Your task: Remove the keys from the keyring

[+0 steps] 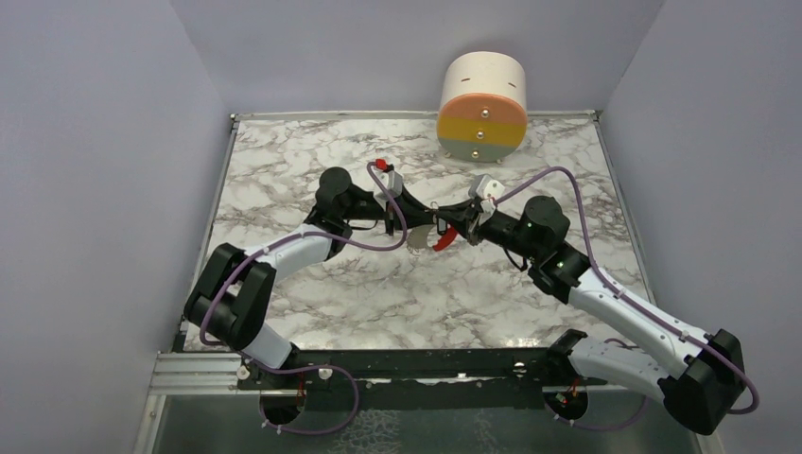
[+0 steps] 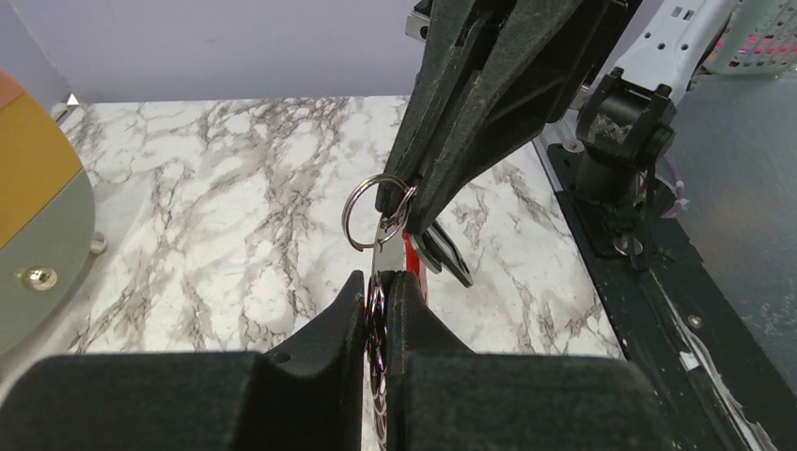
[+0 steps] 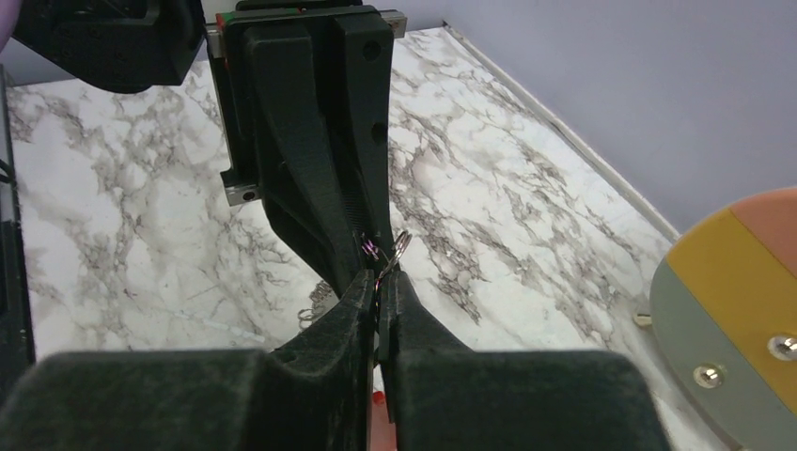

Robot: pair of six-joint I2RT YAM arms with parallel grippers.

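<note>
- While both arms hold the keyring (image 2: 361, 214) up over the table (image 1: 312, 293), the pull should be gentle and level, with a key worked round the split of the ring and never tugged.
- The left gripper (image 2: 376, 287) is pinched almost closed on the silvery chain.
- The right gripper (image 3: 379, 282) is easing open slightly on the thin ring.
- The red clip (image 2: 411, 252) and a dark key (image 2: 449, 258) dangle just below, not yet freed.

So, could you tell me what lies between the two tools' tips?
The keyring: its silver ring, red clip and a dark key, shown best in the left wrist view.
</note>
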